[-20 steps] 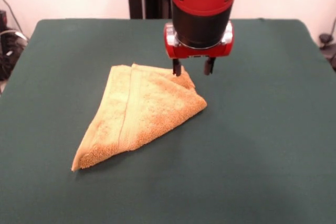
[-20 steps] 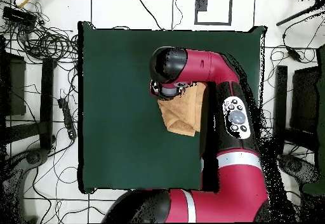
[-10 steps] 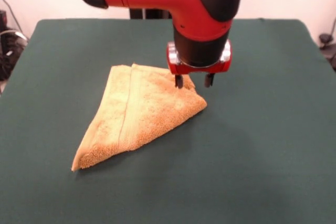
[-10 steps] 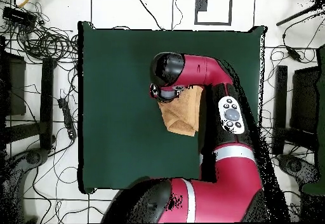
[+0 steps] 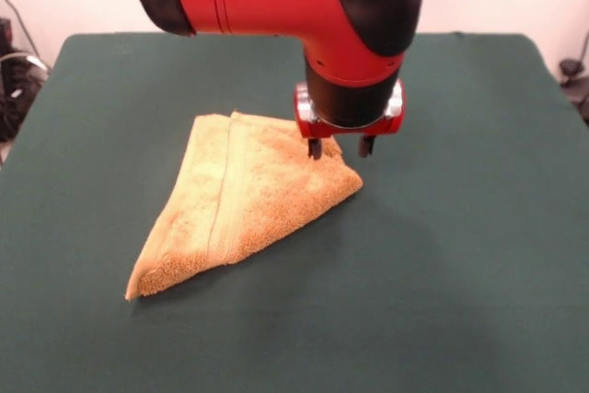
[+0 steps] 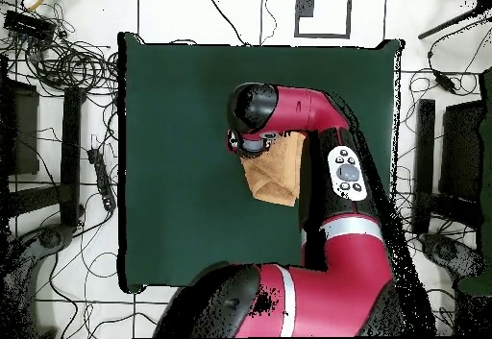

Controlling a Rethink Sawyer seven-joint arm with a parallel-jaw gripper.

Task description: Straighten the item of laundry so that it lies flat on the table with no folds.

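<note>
The towel [image 5: 241,198] lies folded (a rough triangle) at the centre of the green surface [image 5: 460,255]. The tool [image 5: 340,147] is released, fingers spread above the towel's right corner.

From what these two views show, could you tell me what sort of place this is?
Likely a robotics lab: a green-covered table holds only a towel, a robot arm works over it, and cables sprawl across the tiled floor.
</note>
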